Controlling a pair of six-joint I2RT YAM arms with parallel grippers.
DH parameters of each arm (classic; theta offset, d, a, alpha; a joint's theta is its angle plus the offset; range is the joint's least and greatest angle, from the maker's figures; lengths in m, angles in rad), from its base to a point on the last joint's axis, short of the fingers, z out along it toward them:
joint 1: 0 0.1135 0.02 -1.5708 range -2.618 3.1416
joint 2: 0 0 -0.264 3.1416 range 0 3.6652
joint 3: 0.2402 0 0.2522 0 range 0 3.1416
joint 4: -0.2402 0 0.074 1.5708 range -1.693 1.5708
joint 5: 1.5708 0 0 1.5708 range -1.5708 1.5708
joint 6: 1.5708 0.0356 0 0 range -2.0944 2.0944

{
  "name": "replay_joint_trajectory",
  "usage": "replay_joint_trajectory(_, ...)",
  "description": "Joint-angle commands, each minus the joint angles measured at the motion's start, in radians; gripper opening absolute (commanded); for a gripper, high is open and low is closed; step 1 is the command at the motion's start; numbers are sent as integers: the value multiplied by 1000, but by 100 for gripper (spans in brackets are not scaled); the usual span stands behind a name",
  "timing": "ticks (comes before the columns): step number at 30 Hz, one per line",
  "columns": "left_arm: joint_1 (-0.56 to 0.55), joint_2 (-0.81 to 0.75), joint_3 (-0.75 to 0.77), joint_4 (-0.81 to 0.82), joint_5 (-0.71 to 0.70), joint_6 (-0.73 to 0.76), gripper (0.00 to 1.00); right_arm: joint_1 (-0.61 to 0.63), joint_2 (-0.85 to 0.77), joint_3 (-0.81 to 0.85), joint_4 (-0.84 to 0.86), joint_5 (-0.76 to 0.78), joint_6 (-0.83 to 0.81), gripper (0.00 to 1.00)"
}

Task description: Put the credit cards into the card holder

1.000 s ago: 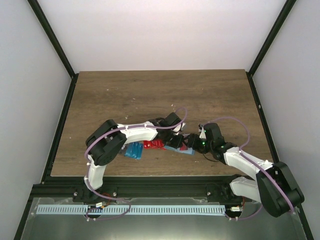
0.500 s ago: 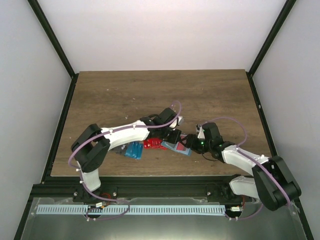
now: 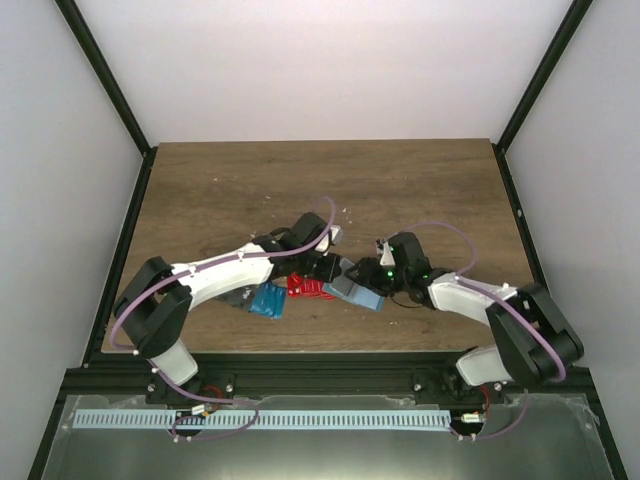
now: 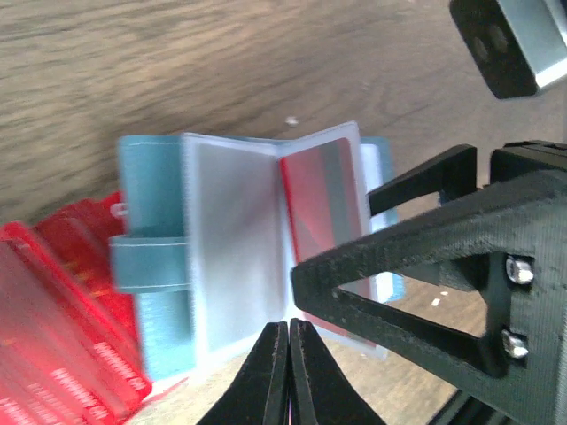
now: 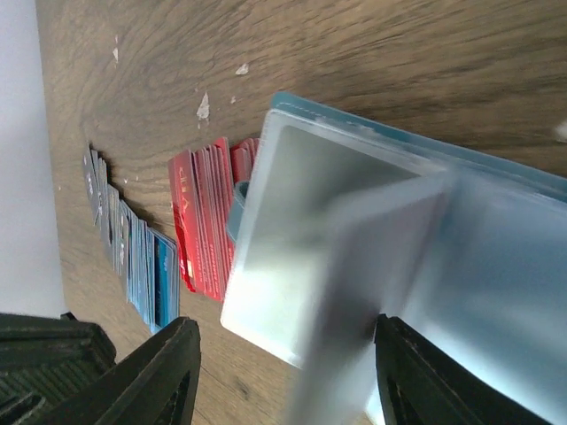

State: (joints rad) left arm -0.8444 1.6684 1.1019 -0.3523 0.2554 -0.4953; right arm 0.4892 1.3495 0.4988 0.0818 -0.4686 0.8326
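Between both arms, the flat teal-blue card holder (image 3: 357,292) is seen lying open, one glossy red card (image 4: 323,190) lodged in its clear plastic sleeves (image 4: 235,239). The left gripper (image 4: 289,329) is pinched closed at a sleeve's edge; the right gripper (image 5: 282,323) is partly open. Loading is judged under way; another card must be fetched from the fanned red stack (image 3: 305,287), the sleeve kept parted.

Card holder (image 4: 152,301): open on the wooden table (image 4: 133,71) — clear sleeves showing.
Red card (image 4: 323,195): in the right-hand sleeve.
Loose credit cards (image 4: 53,336): red, fanned lower left.
Left gripper (image 4: 289,341): jaws pressed together at the sleeve's near edge.
Right gripper (image 4: 330,237): black fingers spread over the red card.
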Motion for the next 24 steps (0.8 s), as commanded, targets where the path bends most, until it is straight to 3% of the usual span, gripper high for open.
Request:
replay_joint_trajectory(1,53,-35,-51,14,-37,21,4,52,102,107,32,-5,17,56)
replay_joint_trajectory(10,85,32,-53,38,-58,62,13,79,168,178,-13,27,7,56)
replay_joint_trajectory(24,65,173,-12,61,30,59,21,21,-80,76,-232,270,-15,57)
